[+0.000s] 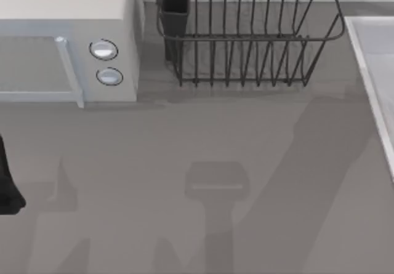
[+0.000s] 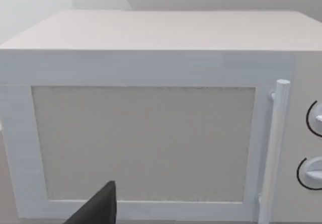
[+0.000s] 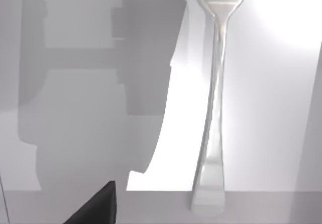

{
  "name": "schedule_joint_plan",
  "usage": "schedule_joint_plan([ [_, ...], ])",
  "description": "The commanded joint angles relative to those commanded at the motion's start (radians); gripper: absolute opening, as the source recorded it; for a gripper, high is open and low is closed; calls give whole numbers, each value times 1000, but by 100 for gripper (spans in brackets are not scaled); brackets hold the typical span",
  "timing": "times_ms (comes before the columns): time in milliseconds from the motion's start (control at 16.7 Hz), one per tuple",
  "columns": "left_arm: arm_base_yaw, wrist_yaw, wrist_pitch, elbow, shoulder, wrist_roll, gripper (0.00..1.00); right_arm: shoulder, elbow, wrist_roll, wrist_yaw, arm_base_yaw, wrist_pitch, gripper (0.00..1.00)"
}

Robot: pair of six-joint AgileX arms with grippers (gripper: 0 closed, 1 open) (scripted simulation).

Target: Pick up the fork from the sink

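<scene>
**Q:** So where's the fork right now, and how would you grab it?

**A:** It's lying flat on the pale floor of the sink, straight under your right wrist camera, handle end over a darker grey band in the basin and the head running out past the frame edge. In the top view you just catch the sink's whitish rim at the desk's right edge. My guess: it's light, rigid and slick metal, sitting so flat there's barely anything to get under. You'd want to pinch across the narrow neck or mid-handle, claw lined up square to it, or it'll skate away.

**Q:** Is your right claw open?

**A:** You can't tell. One dark finger pokes into the right wrist view, clear of the fork, nothing more. Same story on the left: one finger showing in front of the white microwave, with that arm parked at the desk's left edge. Nothing's gripped as far as you can see.

**Q:** Anything else hidden?

**A:** The tines are cut off, so their direction is a guess. The wire dish rack sits at the back, well away.
</scene>
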Motion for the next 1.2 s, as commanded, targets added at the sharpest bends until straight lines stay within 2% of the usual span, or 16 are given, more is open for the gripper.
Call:
schedule_joint_plan([
  [360, 0, 0, 0, 0, 0, 0, 100, 18, -25, 1, 0, 6, 41, 100],
  [900, 0, 0, 0, 0, 0, 0, 100, 208, -206, 3, 3, 2, 419, 100],
  [1200, 0, 0, 0, 0, 0, 0, 100, 220, -216, 3, 3, 1, 436, 100],
])
